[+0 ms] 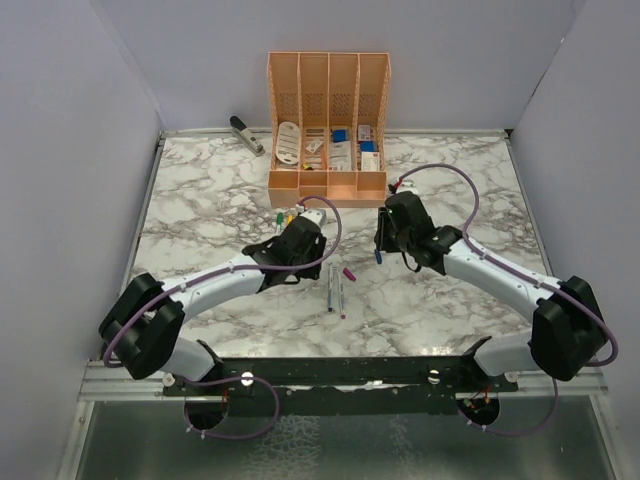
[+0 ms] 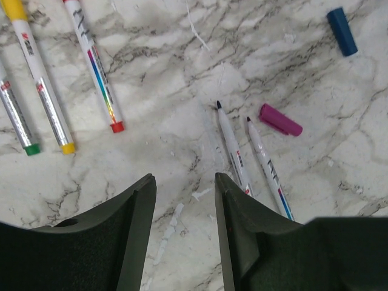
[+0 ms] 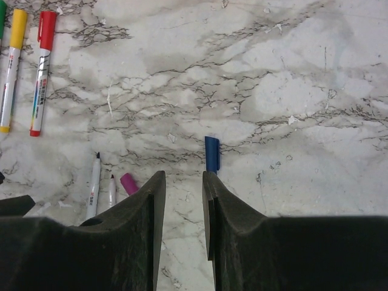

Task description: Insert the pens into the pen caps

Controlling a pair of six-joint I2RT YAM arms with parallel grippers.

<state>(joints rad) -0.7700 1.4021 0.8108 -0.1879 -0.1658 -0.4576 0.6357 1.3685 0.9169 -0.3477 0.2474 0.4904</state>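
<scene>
In the top view, a peach plastic organiser (image 1: 328, 120) stands at the upper centre of the marble table (image 1: 200, 200). Two uncapped white-grey marker pens (image 1: 333, 293) lie in the middle, between the left gripper (image 1: 287, 222) and the right gripper (image 1: 383, 247).

In the left wrist view, the jaws stand moderately wide and hold nothing. The uncapped pens are right of centre, a purple plastic cap (image 2: 280, 119) just beside them. Three capped pens (image 2: 42, 91) lie at upper left.

In the right wrist view, the jaws are narrow and empty. A blue plastic cap (image 3: 211, 154) lies just ahead of them, at the frame's centre.
</scene>
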